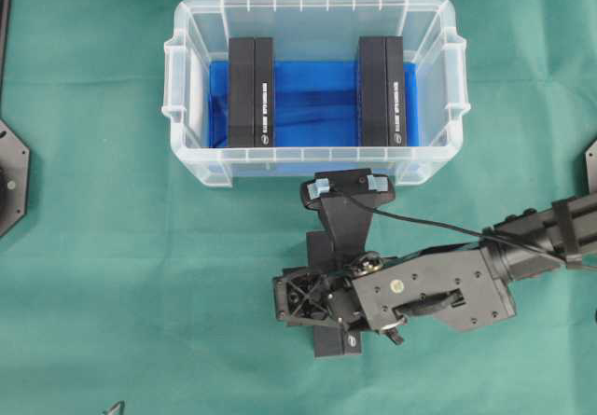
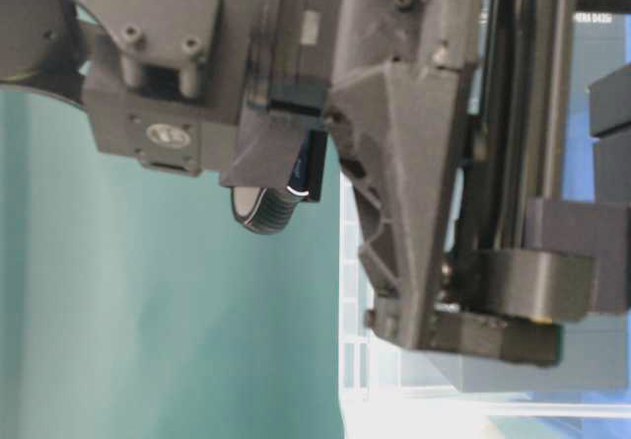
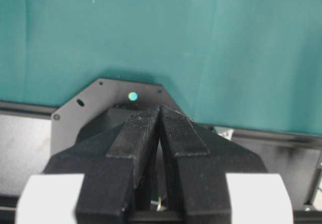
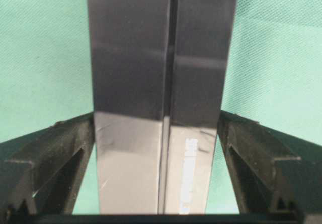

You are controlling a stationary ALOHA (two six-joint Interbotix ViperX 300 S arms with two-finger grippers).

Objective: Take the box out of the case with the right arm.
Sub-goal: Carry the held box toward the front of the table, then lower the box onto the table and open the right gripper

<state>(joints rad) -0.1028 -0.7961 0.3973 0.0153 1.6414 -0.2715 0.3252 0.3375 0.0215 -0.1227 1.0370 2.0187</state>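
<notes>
Right gripper point(image 4: 160, 133) straddles the black box point(image 4: 160, 93) outside the case point(image 1: 312, 168), fingers spread, just off its sides; 2 boxes point(image 1: 250, 91) stand inside.

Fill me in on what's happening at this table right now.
The right arm has brought a black box out of the clear case and reached over the green cloth in front of it. Its right claw straddles the box with the fingers spread; a sliver of cloth shows on each side, so the grip looks let go. Two more black boxes stand in the case on the blue sheet. The left claw is shut and empty, away from the case.
</notes>
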